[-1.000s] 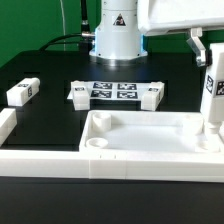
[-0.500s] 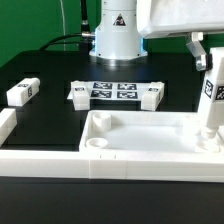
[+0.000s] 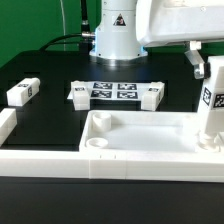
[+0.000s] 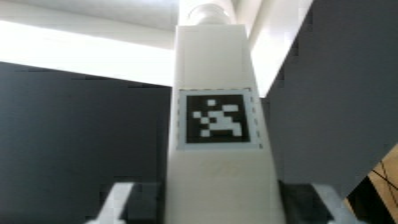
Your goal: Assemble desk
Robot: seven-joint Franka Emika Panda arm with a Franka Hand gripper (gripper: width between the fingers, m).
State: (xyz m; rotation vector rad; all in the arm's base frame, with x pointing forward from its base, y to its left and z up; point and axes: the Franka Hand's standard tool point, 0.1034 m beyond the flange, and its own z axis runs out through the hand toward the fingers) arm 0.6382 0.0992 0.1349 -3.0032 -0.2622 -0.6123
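The white desk tabletop [image 3: 140, 133] lies rim-up near the front, with a round socket [image 3: 97, 143] showing at its front corner on the exterior view's left. My gripper [image 3: 207, 72] is shut on a white block leg [image 3: 209, 112] that stands nearly upright over the tabletop's corner on the exterior view's right. Whether its foot sits in a socket is hidden. In the wrist view the leg [image 4: 217, 70] runs away from the gripper [image 4: 217, 208], its black-and-white tag [image 4: 217, 120] facing the camera, with a finger [image 4: 134, 205] on each side.
Three loose legs lie on the black table: one [image 3: 22, 92] at the exterior view's left, two [image 3: 80, 93] [image 3: 150, 96] flanking the marker board [image 3: 113, 91]. A white border rail [image 3: 60, 163] runs along the front and left. The robot base [image 3: 117, 35] stands behind.
The gripper has carried the leg down slightly, keeping it nearly upright over the tabletop's corner. The grip is unchanged.
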